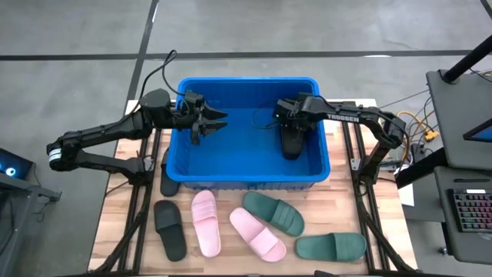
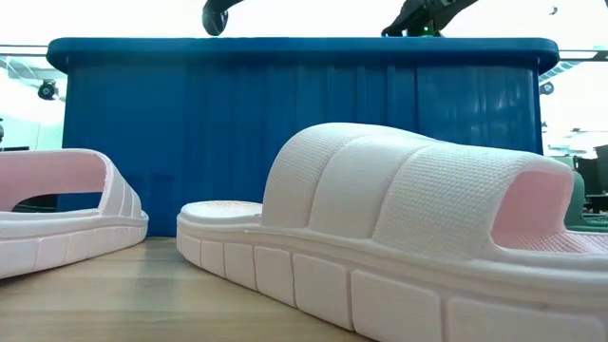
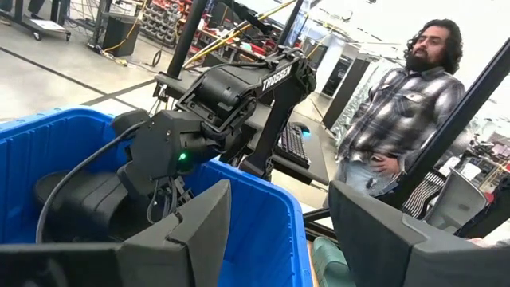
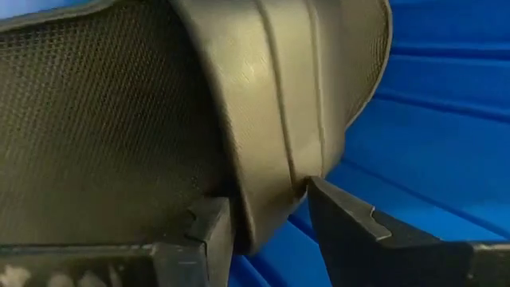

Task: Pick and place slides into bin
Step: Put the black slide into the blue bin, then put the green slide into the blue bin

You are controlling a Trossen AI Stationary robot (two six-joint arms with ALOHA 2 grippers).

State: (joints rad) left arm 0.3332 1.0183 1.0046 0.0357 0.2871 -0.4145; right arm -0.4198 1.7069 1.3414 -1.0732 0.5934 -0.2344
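**Black slide hanging in my right gripper over the bin**

I am holding a black slide [image 1: 291, 141] in my right gripper [image 1: 286, 115], inside the bin [image 1: 246, 178], toward its right side. In the right wrist view my two fingers [image 4: 351, 219] are pinching the edge of the slide's strap [image 4: 263, 104] between them, with the blue bin floor behind. My left gripper [image 1: 214, 123] is hovering over the bin's left part with its fingers spread and nothing between them.

Around the bin, on the wooden table [image 1: 123, 223], five more slides are lying in front of it: a black one [image 1: 170, 228], two pink ones [image 1: 205, 222] [image 1: 257, 234] and two green ones [image 1: 274, 213] [image 1: 331, 246]. Another dark slide [image 1: 167, 183] is showing just beside the bin's front left corner, partly tucked against the wall, so I am not making out its whole shape.

From the low view, a pink slide [image 2: 380, 247] is filling most of the frame and a second pink one [image 2: 66, 204] is being cut off at the edge; the tall bin wall [image 2: 218, 123] is hiding everything inside. Only bits of my arms are poking above its rim.

Past my left fingers [image 3: 203, 227], my right arm [image 3: 231, 96] is blocking much of the bin's interior, with the held slide [image 3: 84, 203] only dimly readable beneath it. A person in a plaid shirt [image 3: 398, 104] is standing beyond the table, near a keyboard [image 3: 291, 143].
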